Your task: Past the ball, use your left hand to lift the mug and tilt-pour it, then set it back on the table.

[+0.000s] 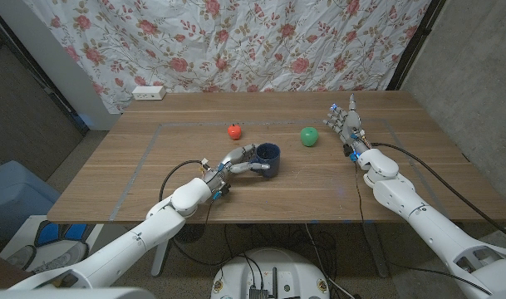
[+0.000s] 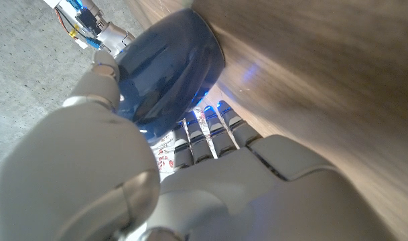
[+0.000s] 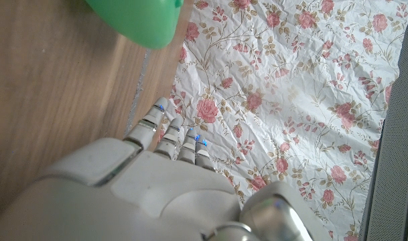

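Already my left hand (image 1: 236, 161) wraps the dark blue mug (image 1: 267, 159), likely rigid, glazed and slick; right hand (image 1: 346, 124) spread, empty.

No readable text anywhere. Mug (image 1: 266, 159) in left hand (image 1: 236, 162): plain dark blue, no logo or print showing. Green ball (image 1: 309, 136) just beside right hand (image 1: 346, 124): no markings. Small red thing (image 1: 234, 131) beyond left hand: no label visible. White box (image 1: 149, 93) at far table edge, well past left hand: too small to read anything. Curtain (image 1: 277, 41) behind: rose pattern only, no words.
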Available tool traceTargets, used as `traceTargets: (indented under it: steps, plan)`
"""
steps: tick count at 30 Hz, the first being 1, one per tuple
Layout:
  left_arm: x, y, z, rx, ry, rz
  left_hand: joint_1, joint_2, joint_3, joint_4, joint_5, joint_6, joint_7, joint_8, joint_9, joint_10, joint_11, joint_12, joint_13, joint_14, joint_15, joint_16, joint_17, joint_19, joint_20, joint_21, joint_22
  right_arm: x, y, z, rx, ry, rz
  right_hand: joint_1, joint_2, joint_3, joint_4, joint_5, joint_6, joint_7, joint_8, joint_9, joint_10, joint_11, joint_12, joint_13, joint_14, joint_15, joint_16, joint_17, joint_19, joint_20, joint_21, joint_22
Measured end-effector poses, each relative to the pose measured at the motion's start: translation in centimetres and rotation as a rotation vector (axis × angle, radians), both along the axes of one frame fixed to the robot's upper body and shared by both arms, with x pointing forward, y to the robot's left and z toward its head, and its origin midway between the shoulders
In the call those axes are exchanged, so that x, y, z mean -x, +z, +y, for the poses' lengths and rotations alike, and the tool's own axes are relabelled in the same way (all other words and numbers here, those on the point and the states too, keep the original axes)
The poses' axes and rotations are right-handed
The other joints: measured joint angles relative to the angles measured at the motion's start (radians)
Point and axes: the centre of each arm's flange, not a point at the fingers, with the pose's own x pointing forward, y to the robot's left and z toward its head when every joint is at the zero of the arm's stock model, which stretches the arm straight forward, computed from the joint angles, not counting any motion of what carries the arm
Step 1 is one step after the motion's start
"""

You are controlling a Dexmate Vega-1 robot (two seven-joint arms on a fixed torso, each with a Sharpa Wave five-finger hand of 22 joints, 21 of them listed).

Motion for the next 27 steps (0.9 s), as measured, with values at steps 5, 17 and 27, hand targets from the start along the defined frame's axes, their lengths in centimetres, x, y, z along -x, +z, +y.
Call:
traceTargets:
  steps: [5, 17, 27]
  plan:
    - [-0.05, 0.09, 0.13, -0.003, -0.004, 0.0, -0.021, 0.021, 0.0, 0.0, 0.0, -0.025, 0.003, -0.03, 0.0, -0.014, 0.004, 0.0, -0.015, -0.012, 0.001, 0.0, 0.0, -0.004, 0.0, 0.0, 0.0, 0.0, 0.01, 0.0, 0.0, 0.0, 0.0, 0.0, 0.0, 0.0, 0.0, 0.0, 0.0, 0.0, 0.0, 0.0, 0.0, 0.0, 0.0, 0.0, 0.0, 0.0, 0.0, 0.0, 0.0, 0.0, 0.0, 0.0]
    - [-0.25, 0.4, 0.33, -0.008, -0.013, -0.006, -0.004, 0.043, -0.004, 0.004, 0.004, -0.039, 0.003, -0.053, 0.0, -0.023, -0.004, 0.0, -0.029, -0.023, -0.007, 0.0, -0.003, -0.013, 0.001, 0.0, 0.0, 0.01, 0.02, -0.02, 0.001, 0.0, 0.0, 0.0, 0.0, 0.0, 0.0, 0.0, 0.0, 0.0, 0.0, 0.0, 0.0, 0.0, 0.0, 0.0, 0.0, 0.0, 0.0, 0.0, 0.0, 0.0, 0.0, 0.0]
    - [-0.33, 0.72, 0.3, -0.007, -0.021, -0.018, -0.004, 0.043, -0.008, 0.001, 0.005, -0.046, 0.0, -0.08, -0.001, -0.033, -0.001, 0.0, -0.044, -0.033, -0.007, 0.0, -0.005, -0.026, -0.004, 0.0, 0.0, 0.02, 0.04, 0.0, 0.001, 0.002, -0.001, 0.0, 0.0, 0.0, 0.0, 0.0, 0.0, 0.0, 0.0, 0.0, 0.0, 0.0, 0.0, 0.0, 0.0, 0.0, 0.0, 0.0, 0.0, 0.0, 0.0, 0.0]
